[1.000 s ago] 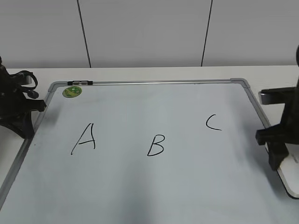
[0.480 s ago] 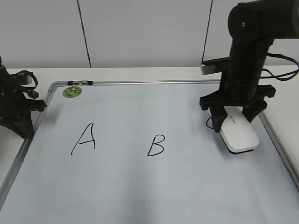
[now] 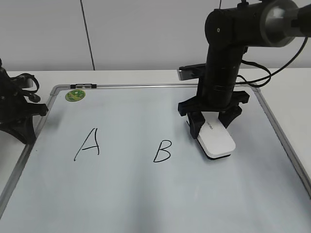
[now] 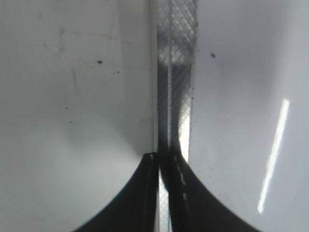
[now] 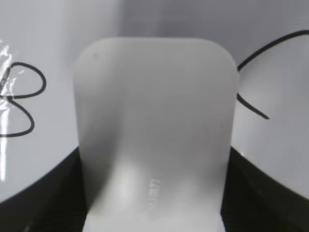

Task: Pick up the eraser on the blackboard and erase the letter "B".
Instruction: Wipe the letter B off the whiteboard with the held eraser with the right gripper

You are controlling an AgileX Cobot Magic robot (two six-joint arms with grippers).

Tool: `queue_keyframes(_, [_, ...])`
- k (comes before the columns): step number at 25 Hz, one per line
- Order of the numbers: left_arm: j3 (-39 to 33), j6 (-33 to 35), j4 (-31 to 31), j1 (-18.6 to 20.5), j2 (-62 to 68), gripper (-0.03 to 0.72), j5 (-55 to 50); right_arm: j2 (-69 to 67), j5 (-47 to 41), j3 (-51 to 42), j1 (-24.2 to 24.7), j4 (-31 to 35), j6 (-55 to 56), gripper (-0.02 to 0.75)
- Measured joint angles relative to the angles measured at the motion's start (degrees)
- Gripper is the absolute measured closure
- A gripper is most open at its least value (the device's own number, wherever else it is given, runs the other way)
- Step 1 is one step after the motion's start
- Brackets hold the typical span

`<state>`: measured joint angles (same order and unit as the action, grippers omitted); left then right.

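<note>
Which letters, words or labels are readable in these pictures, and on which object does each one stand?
"A": black marker, on the whiteboard, left.
"B": black marker, middle.
"C": only part shows in the right wrist view, beside the eraser.
Grey print on the eraser: too blurred.
Green magnet: pattern unreadable.

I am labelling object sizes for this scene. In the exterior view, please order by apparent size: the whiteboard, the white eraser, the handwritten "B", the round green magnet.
Largest to smallest:
1. grey-framed pale whiteboard
2. flat white plastic eraser, in the right pincer
3. black marker letter "B"
4. small round green magnet, though it sits farther from the camera
</note>
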<state>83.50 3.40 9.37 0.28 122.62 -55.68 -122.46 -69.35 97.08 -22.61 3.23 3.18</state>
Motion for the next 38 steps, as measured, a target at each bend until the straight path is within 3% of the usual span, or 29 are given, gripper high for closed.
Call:
queue_keyframes(5, [0.00,0.00,0.00,0.00,0.00,0.645,0.00,-0.77,-0.12,0.81,-0.34,1.05,-0.68,0.219])
queue_keyframes(16, [0.00,0.00,0.08,0.00,0.00,0.645,0.00,-5.01,-0.22,5.56,-6.48,1.64,-1.33,0.220])
queue_keyframes(38, [0.00,0.00,0.12,0.00,0.00,0.645,0.13,-8.54,-0.45,7.69,-6.59,1.49,-1.45,0.220])
